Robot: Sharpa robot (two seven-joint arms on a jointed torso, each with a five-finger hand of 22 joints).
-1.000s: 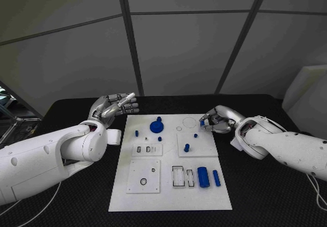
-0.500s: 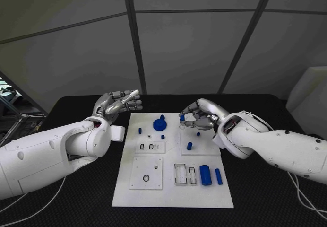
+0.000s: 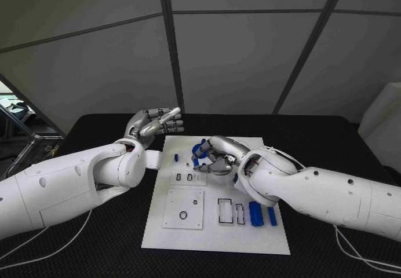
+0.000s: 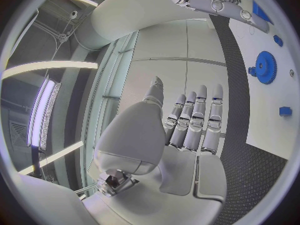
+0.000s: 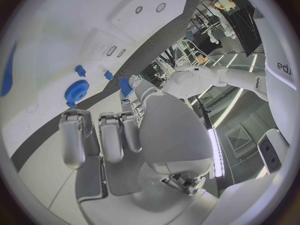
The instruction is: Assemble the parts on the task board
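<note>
Right robot hand over far part of task board, pinching small blue part, I judge to seat it near blue gear. Left robot hand released, fingers apart, parked off board above bench, clearing my view.

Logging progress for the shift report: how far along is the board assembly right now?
Early, by the look of it. Done: some small pegs seem to stand in the task board. In hand: the right hand is over the blue gear, pinching a small blue piece; the left hand hovers open off the board. Left: two blue cylinders lie loose beside unfilled slots.
</note>
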